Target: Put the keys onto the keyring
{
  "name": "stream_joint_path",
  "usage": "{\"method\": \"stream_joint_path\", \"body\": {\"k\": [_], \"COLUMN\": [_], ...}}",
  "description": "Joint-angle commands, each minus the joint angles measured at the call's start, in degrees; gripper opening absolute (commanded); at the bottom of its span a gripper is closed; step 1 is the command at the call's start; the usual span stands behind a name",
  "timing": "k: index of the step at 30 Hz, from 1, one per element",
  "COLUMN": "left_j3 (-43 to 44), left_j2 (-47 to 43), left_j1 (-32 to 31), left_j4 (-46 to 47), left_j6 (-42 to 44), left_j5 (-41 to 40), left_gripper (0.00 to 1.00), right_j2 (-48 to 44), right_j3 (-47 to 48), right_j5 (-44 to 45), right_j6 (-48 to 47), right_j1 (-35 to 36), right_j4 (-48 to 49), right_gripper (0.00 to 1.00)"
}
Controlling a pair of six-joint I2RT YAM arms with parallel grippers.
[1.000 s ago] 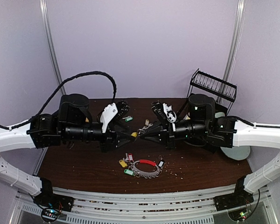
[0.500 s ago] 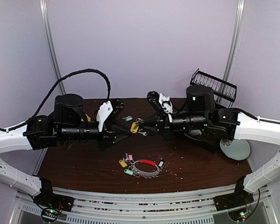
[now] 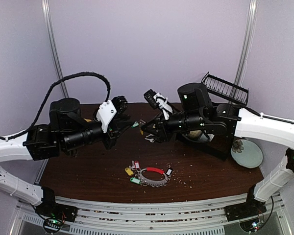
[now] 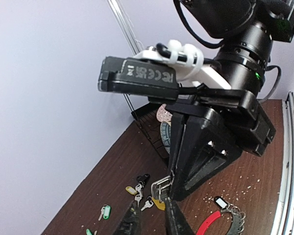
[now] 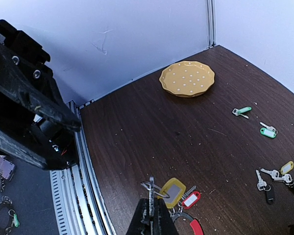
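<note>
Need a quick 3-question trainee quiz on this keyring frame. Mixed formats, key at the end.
1. True or false: the keyring is lifted off the table.
2. What is the right gripper shut on? A) a yellow-tagged key B) the keyring C) nothing
3. What colour is the keyring's solid arc?
Key: 1 false, it lies flat on the table; 2 A; 3 red.
</note>
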Motion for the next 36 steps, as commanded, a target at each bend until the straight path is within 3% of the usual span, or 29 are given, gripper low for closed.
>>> {"method": "stream_joint_path", "body": {"k": [1, 8, 11, 14, 21, 25, 31, 36], "left_j3": [-1.8, 2.1, 2.2, 3.0, 1.1, 0.8, 1.8, 1.4], "left_j2": [0.4, 3.2, 4.4, 5.9, 5.0, 4.8, 5.9, 5.5], "left_j1": [0.1, 5.5, 5.8, 5.8, 5.8, 5.8, 5.8, 5.8], "left_j4": [5.9, -1.7, -1.8, -2.0, -0.5, -0.5, -0.2, -0.3], "left_j6": [3.9, -1.9, -2.2, -2.1, -0.5, -0.2, -0.9, -1.3], "left_j5": [-0.9, 8.3, 8.1, 8.8, 15.3, 14.5, 10.0, 9.8], "left_gripper": [0.22, 0.31, 0.33, 0.24, 0.20, 0.19, 0.01, 0.00], "right_j2": [-0.4, -0.1, 0.0, 0.0, -0.3, -0.3, -0.5, -0.7], "right_j3": [1.1, 0.8, 0.6, 0.5, 0.2, 0.0, -0.3, -0.5], "right_j5": [1.9, 1.8, 1.8, 1.5, 2.5, 2.7, 1.8, 1.8], "right_j6": [1.8, 1.8, 2.0, 2.1, 1.9, 1.7, 1.5, 1.3], "right_j1": [0.9, 1.3, 1.4, 1.6, 1.8, 1.8, 2.2, 2.3], "right_j4": [-0.6, 0.1, 0.4, 0.8, 1.1, 1.3, 2.0, 2.1], "right_gripper": [0.00, 0.00, 0.00, 0.00, 0.00, 0.00, 0.00, 0.00]}}
